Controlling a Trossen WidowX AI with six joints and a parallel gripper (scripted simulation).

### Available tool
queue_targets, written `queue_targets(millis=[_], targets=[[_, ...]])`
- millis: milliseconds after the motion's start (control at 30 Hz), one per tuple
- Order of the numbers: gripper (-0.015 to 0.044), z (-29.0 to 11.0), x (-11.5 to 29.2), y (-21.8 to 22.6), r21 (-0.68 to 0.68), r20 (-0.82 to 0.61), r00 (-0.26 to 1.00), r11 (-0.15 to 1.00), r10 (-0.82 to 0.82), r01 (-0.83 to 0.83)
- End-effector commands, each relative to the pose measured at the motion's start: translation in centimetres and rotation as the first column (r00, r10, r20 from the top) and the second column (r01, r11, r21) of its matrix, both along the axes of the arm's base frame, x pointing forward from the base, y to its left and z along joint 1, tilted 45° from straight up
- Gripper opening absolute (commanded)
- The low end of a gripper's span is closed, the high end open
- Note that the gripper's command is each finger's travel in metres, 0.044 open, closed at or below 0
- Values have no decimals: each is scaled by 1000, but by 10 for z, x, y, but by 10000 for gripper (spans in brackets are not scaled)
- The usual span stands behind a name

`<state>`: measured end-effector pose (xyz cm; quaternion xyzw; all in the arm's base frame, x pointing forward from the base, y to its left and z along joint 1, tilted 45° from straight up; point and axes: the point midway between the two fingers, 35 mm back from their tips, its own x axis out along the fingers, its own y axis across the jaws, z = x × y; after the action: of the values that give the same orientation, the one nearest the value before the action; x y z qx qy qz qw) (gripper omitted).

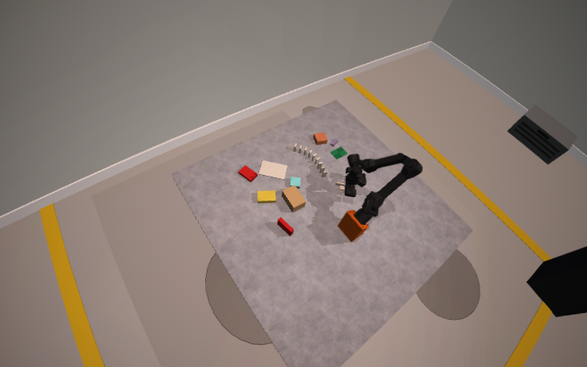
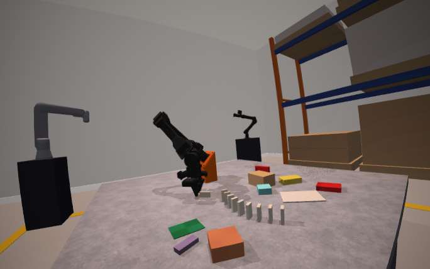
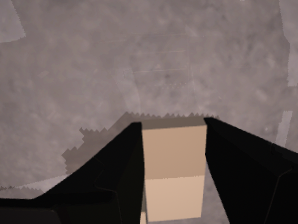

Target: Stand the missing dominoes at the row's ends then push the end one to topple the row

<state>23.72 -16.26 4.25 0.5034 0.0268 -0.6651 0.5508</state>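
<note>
Several cream dominoes stand upright in a curved row [image 1: 310, 153] [image 2: 248, 210]. My gripper [image 1: 347, 189] [image 2: 197, 193] [image 3: 172, 130] is down at the table beyond the row's end that is nearer the arm's base. Its fingers are shut on a loose cream domino [image 3: 175, 152], with one finger against each side. A second loose domino [image 1: 340, 184] [image 2: 205, 193] lies on its long narrow side close beside the gripper. Only a sliver of it shows at the bottom of the wrist view. The held domino is mostly hidden behind the fingers in the exterior view.
A green sheet [image 1: 338, 153] [image 2: 186, 228], a purple block [image 2: 186, 244] and an orange block [image 1: 320, 138] [image 2: 225, 244] lie on one side of the row. A turquoise block [image 1: 295, 182], tan box [image 1: 293, 198], cream sheet [image 1: 273, 169], yellow block [image 1: 266, 196] and two red blocks lie on the other.
</note>
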Motion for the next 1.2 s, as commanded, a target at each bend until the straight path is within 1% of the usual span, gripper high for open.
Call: queue_targets(millis=[0, 100, 333, 467, 567, 833, 867, 933, 1000, 1067, 1167], targets=[[107, -1, 0, 0, 2, -5, 1000, 1000, 5, -4], [107, 7, -2, 6, 3, -5, 1000, 1000, 4, -4], [107, 86, -15, 69, 7, -5, 1000, 1000, 5, -5], [107, 111, -19, 89, 9, -7, 1000, 1000, 5, -5], [107, 123, -21, 99, 11, 4, 1000, 1000, -7, 7], [107, 124, -21, 100, 10, -3, 1000, 1000, 0, 0], [107, 125, -20, 99, 5, -35, 999, 999, 32, -32], [107, 128, -16, 98, -2, -153, 977, 989, 148, -150], [107, 131, -12, 96, 6, -279, 922, 961, 268, -277], [107, 134, -8, 95, 30, -398, 837, 917, 375, -397], [107, 138, -2, 92, 95, -555, 659, 826, 507, -556]])
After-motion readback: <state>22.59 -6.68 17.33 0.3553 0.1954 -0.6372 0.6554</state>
